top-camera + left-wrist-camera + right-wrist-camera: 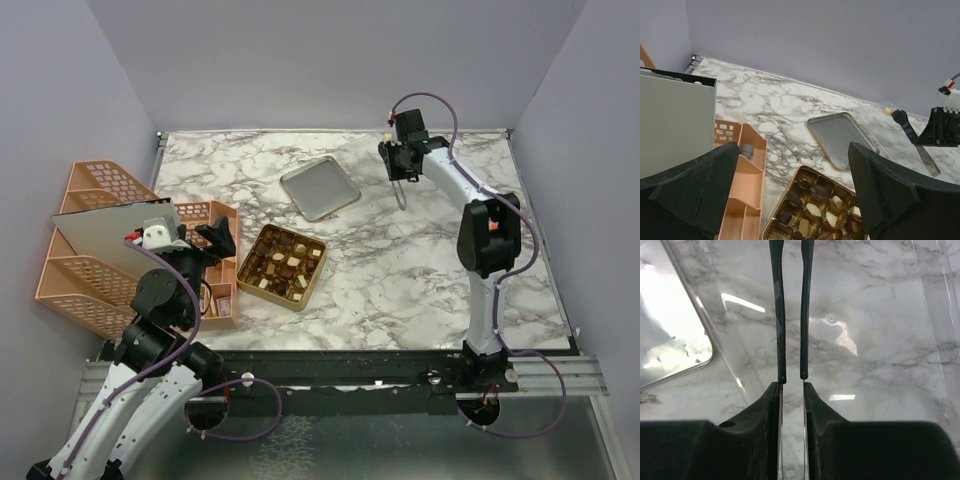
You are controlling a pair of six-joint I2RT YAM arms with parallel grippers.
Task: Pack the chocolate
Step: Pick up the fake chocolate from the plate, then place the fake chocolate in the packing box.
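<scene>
A: Left gripper?
B: Jaws spread wide, empty, over the orange organiser, just left of the golden tray.
A: The chocolate?
B: Sitting in that tray's compartments, mid-tabletop.
A: Right gripper?
B: Far back; jaws clenched on thin dark tongs.

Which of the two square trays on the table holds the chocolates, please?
The golden tray, divided into compartments, holds the chocolates; the silver tray beyond it, smooth inside, is empty.

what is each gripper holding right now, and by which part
right gripper: tongs, thin and dark, pinched at their handle end, prongs pointing away. left gripper: open, holding nothing.
</scene>
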